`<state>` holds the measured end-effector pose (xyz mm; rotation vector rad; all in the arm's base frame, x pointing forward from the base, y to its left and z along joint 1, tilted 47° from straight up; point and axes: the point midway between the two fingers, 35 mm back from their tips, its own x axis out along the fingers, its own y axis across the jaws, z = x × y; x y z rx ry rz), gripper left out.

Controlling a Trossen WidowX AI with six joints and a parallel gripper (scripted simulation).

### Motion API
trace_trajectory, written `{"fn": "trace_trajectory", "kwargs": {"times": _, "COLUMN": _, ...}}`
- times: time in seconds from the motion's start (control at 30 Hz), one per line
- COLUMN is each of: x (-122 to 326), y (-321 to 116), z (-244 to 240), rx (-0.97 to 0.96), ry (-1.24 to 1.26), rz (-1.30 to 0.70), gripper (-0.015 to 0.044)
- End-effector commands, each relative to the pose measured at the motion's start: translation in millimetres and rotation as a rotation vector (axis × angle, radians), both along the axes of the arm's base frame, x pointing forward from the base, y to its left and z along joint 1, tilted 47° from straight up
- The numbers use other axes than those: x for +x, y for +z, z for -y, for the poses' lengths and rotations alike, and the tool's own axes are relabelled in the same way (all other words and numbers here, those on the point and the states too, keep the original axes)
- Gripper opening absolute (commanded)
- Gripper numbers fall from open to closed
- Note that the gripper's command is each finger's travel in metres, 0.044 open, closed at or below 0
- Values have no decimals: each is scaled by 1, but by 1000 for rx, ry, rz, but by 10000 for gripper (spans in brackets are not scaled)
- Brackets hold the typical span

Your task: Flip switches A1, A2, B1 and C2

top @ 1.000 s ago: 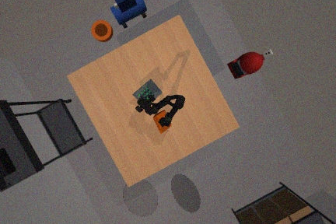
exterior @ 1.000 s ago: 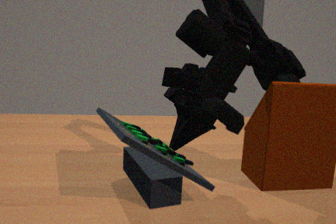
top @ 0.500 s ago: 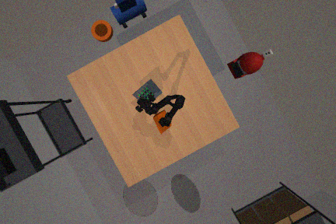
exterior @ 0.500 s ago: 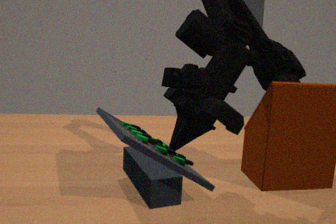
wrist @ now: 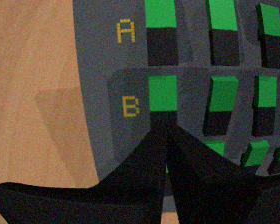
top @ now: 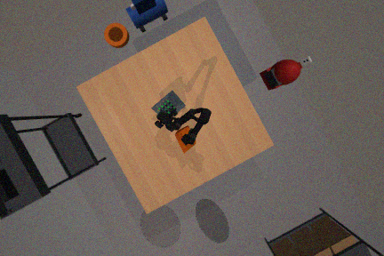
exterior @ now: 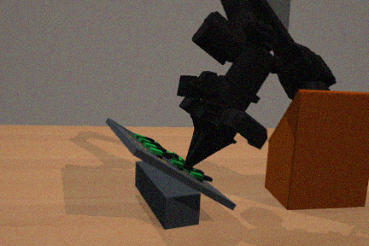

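The grey tilted switch panel [top: 178, 100] [exterior: 217, 196] [wrist: 95, 75] carries rockers with a green and a black half. In the wrist view, A1 [wrist: 161, 30] and A2 [wrist: 224, 30] show at the top. B1 [wrist: 163, 92] has its green half in full view. B2 [wrist: 221, 102] shows a darker green face than B1. C2 [wrist: 214, 147] is mostly hidden behind a finger, and C1 is almost wholly covered. My gripper [exterior: 188, 166] [wrist: 164, 130] is shut and empty, its tips over the black near end of B1. Contact cannot be told for sure.
A3 [wrist: 272, 35] and B3 [wrist: 265, 102] stand right of column 2, with C3 [wrist: 255, 152] below. The panel rests on a dark block [exterior: 181, 208]. An orange block [top: 187, 147] [exterior: 329, 149] stands under the arm's base, on the wooden table [top: 133, 146].
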<state>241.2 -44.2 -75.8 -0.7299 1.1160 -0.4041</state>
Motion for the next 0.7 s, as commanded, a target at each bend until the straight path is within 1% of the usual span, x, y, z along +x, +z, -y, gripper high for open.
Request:
{"fn": "trace_trajectory", "kwargs": {"times": 0.0, "x": 0, "y": -1, "z": 1, "rx": 1, "ry": 3, "rz": -4, "gripper": 0}}
{"fn": "trace_trajectory", "kwargs": {"times": 0.67, "x": 1, "y": -3, "z": 2, "rx": 1, "ry": 3, "rz": -4, "gripper": 0}}
